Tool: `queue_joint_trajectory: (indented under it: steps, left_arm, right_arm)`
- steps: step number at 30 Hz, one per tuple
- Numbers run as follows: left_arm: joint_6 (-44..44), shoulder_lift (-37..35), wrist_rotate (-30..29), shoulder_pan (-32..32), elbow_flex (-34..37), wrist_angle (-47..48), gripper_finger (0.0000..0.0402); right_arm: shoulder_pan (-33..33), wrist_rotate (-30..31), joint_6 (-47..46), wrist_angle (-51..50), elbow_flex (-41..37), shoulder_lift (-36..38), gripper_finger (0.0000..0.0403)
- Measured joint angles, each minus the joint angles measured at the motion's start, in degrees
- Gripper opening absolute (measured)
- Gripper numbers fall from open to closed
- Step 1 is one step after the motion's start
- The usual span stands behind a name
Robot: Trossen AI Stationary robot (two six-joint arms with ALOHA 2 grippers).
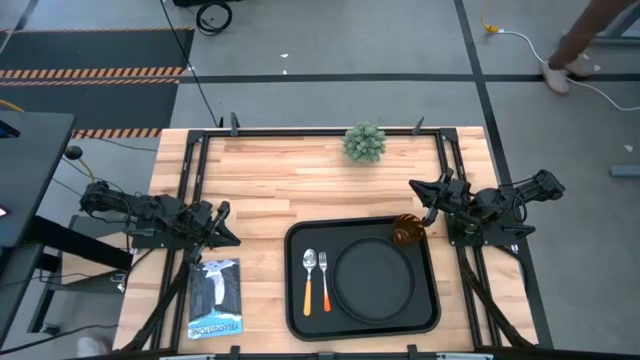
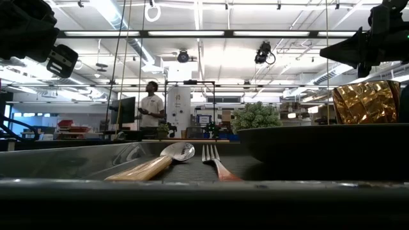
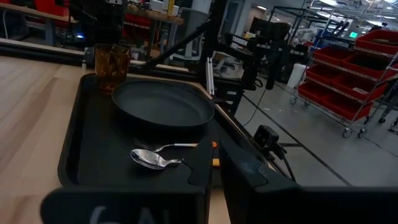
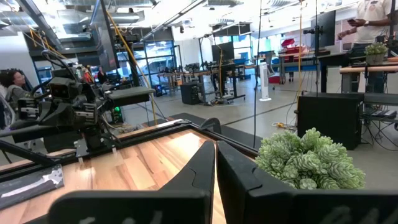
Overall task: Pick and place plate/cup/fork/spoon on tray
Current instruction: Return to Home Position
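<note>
The black tray (image 1: 296,300) lies at the table's near middle. On it rest the round black plate (image 1: 373,278), the spoon (image 1: 309,280) with a yellow-orange handle and the fork (image 1: 325,282) with a red-orange handle, side by side left of the plate. The amber cup (image 1: 407,230) stands upright in the tray's far right corner; it also shows in the left wrist view (image 3: 112,65). My left gripper (image 1: 228,224) is shut and empty, left of the tray. My right gripper (image 1: 418,198) is shut and empty, just beyond the cup, above the table.
A small green potted plant (image 1: 365,142) stands at the table's far edge. A blue and white booklet (image 1: 215,297) lies left of the tray, near my left gripper. Bare wood lies between the plant and the tray. A person stands far off in the room (image 2: 152,105).
</note>
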State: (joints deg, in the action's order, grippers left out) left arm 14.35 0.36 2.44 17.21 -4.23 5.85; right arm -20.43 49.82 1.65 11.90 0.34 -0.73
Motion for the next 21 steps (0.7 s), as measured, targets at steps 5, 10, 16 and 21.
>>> queue_joint_trajectory:
  steps: [5,10,16,21]
  left_arm:
    - [0.0,0.0,0.0,0.0,0.0,0.0,0.0036]
    - [0.0,0.0,0.0,0.0,0.0,0.0,0.0036]
    - [0.0,0.0,0.0,0.0,0.0,0.0,0.0036]
    - [0.0,0.0,0.0,0.0,0.0,0.0,0.0036]
  right_arm:
    - [0.0,0.0,0.0,0.0,0.0,0.0,0.0023]
    - [0.0,0.0,0.0,0.0,0.0,0.0,0.0023]
    - [0.0,0.0,0.0,0.0,0.0,0.0,0.0023]
    - [0.0,0.0,0.0,0.0,0.0,0.0,0.0023]
